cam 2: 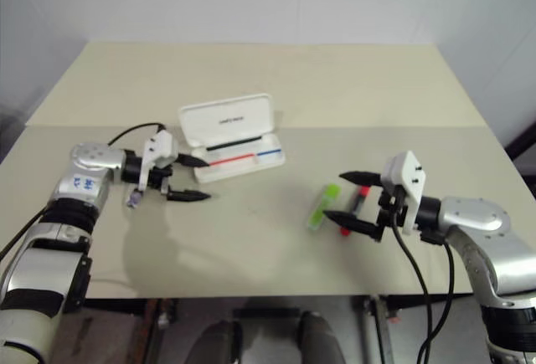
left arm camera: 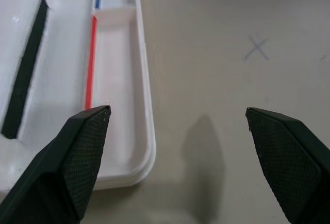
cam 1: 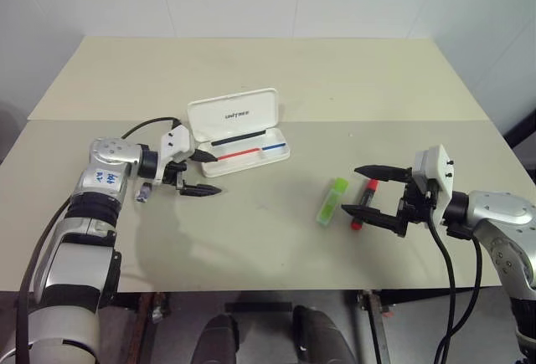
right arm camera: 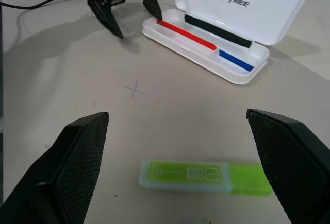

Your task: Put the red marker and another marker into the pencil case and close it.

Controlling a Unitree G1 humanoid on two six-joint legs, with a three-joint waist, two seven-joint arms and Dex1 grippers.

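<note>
The white pencil case (cam 1: pixel 251 153) lies open at mid-table, its lid (cam 1: pixel 233 115) tilted back and red and blue stripes inside. My left gripper (cam 1: pixel 213 172) hovers open at the case's left end, one fingertip over the tray's corner (left arm camera: pixel 118 80). To the right lie the light-green marker (cam 1: pixel 332 201) and, beside it, the red marker (cam 1: pixel 369 187). My right gripper (cam 1: pixel 352 189) is open above the red marker, with nothing held. In the right wrist view the green marker (right arm camera: pixel 206 177) lies flat just ahead of the open fingers (right arm camera: pixel 82 152).
A pencilled X (right arm camera: pixel 135 88) marks the beige table between the case and the markers. A black cable (cam 1: pixel 151 124) loops behind my left wrist. A seam (cam 1: pixel 377 120) crosses the table behind the case; the front edge (cam 1: pixel 251 290) is near.
</note>
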